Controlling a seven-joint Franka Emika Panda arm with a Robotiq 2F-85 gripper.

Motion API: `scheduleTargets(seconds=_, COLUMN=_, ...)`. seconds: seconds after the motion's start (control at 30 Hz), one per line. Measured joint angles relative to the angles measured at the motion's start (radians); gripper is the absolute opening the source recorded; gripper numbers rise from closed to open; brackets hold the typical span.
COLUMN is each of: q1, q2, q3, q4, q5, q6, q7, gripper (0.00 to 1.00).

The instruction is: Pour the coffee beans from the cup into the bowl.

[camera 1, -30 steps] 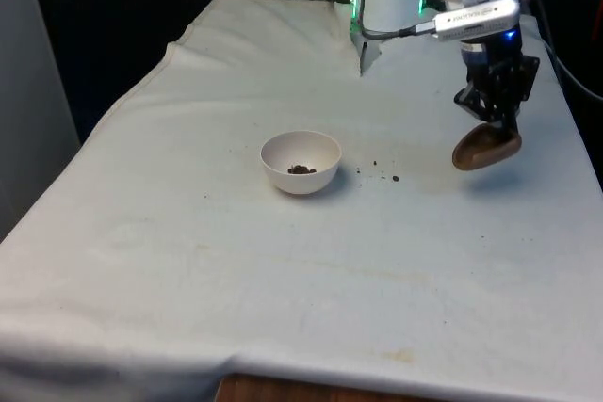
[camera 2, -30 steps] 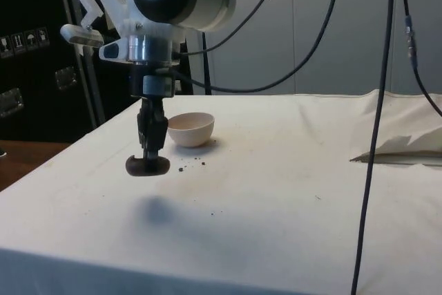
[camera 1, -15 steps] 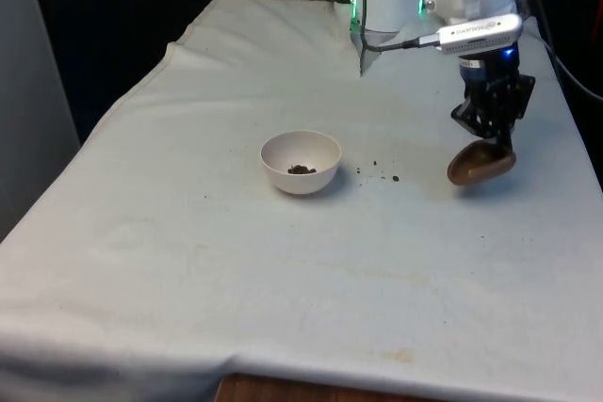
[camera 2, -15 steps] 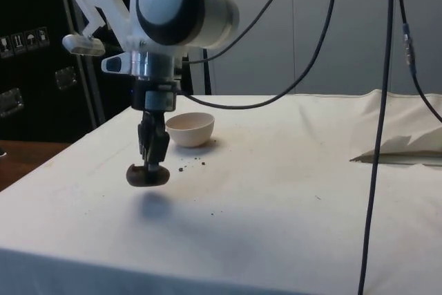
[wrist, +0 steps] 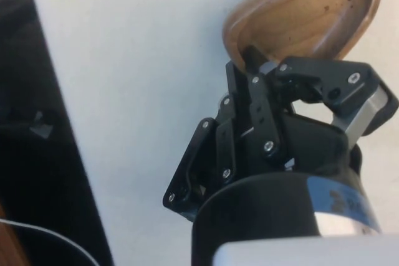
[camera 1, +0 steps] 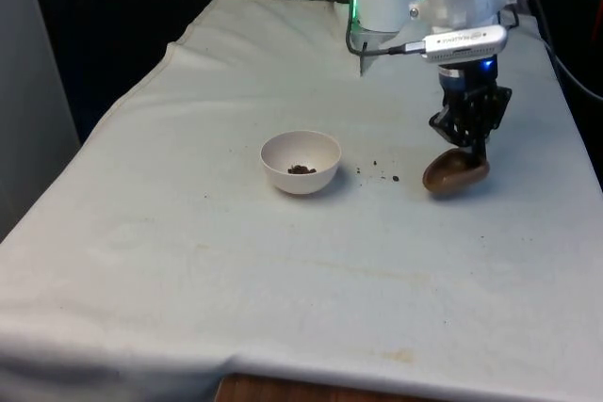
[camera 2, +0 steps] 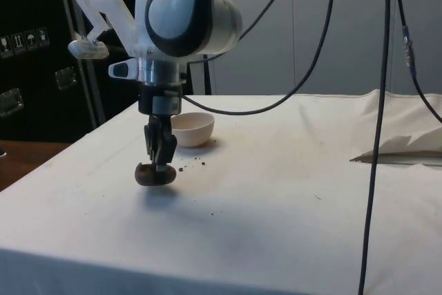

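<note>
Over the last second the gripper (camera 1: 468, 146) is carried toward the front view's left and lowered, and the cup (camera 1: 455, 172) clamped in it is brought down with it. The cup, hanging well clear of the cloth (camera 1: 188, 261) before, is now seen just above it in the side view, closer to the spilled beans (camera 1: 382, 173).

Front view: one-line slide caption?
Gripper holds the brown wooden cup low beside spilled beans; white bowl holds a few.

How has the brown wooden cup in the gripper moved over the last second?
Yes. The brown wooden cup has moved lower and toward the front view's left, closer to the white bowl and the spilled beans.
</note>
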Motion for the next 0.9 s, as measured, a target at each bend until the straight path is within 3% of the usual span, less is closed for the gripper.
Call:
scheduleTargets(seconds=0.4, q1=-0.013, q2=0.022, q3=-0.03, q4=-0.006, q5=-0.067, q6=0.026, q7=0.005, gripper=0.0)
scheduleTargets(seconds=0.5, q1=-0.012, q2=0.022, q3=-0.023, q4=-0.012, q5=-0.076, q6=0.042, q7=0.013, gripper=0.0)
scheduleTargets(seconds=0.77, q1=-0.011, q2=0.012, q3=-0.011, q4=-0.036, q5=-0.086, q6=0.081, q7=0.025, gripper=0.38)
scheduleTargets(seconds=0.87, q1=-0.011, q2=0.011, q3=-0.01, q4=-0.037, q5=-0.087, q6=0.081, q7=0.025, gripper=0.56)
scheduleTargets(seconds=0.9, q1=-0.011, q2=0.011, q3=-0.01, q4=-0.037, q5=-0.087, q6=0.082, q7=0.025, gripper=0.67)
